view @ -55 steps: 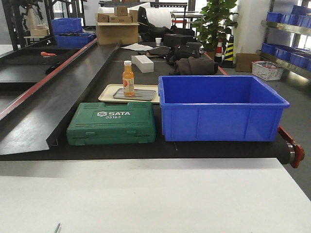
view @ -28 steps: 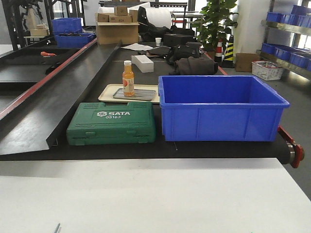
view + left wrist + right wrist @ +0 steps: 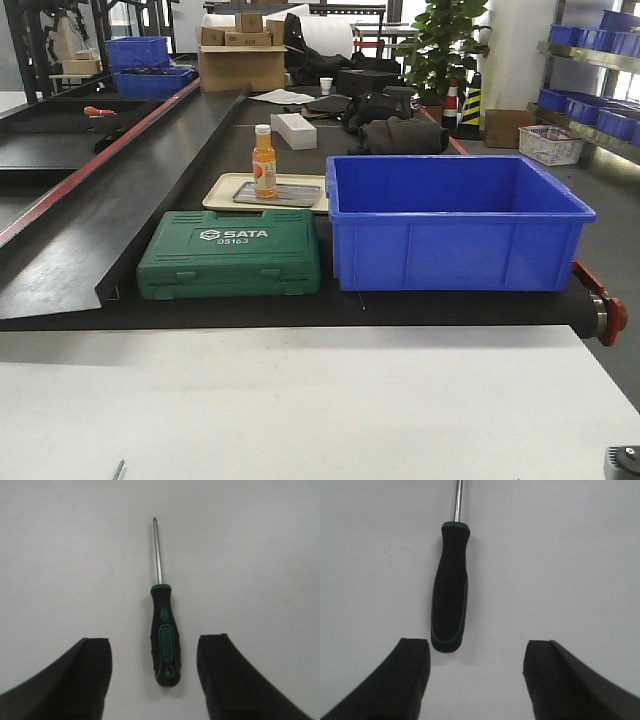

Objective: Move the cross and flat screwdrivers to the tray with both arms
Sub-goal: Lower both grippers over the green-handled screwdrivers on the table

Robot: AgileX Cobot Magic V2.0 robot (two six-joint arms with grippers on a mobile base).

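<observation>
My left gripper (image 3: 154, 650) stands spread, the green-and-black-handled cross-tip steel screwdriver (image 3: 164, 640) lying mid-frame between its fingers. My right gripper (image 3: 477, 652) is equally released below the twin screwdriver (image 3: 450, 600); its tip is cropped, so I can't tell the type.

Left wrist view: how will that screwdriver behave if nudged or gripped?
The screwdriver looks rigid, so it probably won't flex. Its rounded handle, lying flat on the smooth white table, may roll if nudged sideways. The contoured green-and-black handle should probably resist slipping.
</observation>
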